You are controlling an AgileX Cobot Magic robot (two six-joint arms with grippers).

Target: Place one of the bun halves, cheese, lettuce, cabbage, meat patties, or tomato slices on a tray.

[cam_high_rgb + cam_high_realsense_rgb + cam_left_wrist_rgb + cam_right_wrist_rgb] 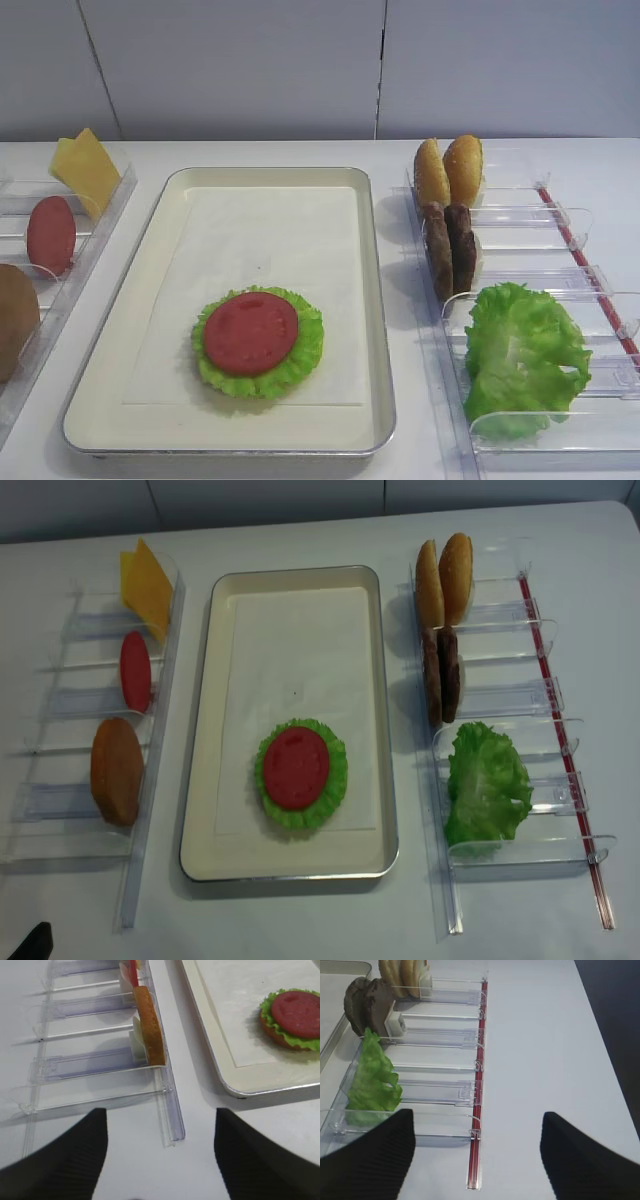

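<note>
The cream tray (150, 330) lies mid-table. On its liner a tomato slice (250, 332) rests on a round green leaf (305, 360), with a bun half (280, 1040) showing under them in the left wrist view. Cheese (88, 170), another tomato slice (50, 235) and a bun half (12, 315) stand in the left bins. Two bun halves (448, 170), meat patties (450, 248) and lettuce (522, 355) fill the right bins. My left gripper (160, 1120) is open and empty over bare table by the left rack's near end. My right gripper (477, 1125) is open and empty by the right rack's near end.
Clear plastic bin racks (60, 730) (520, 700) flank the tray on both sides. A red strip (479, 1090) runs along the right rack's outer edge. White table surface lies beyond it, ending at a dark edge (615, 1035) on the right.
</note>
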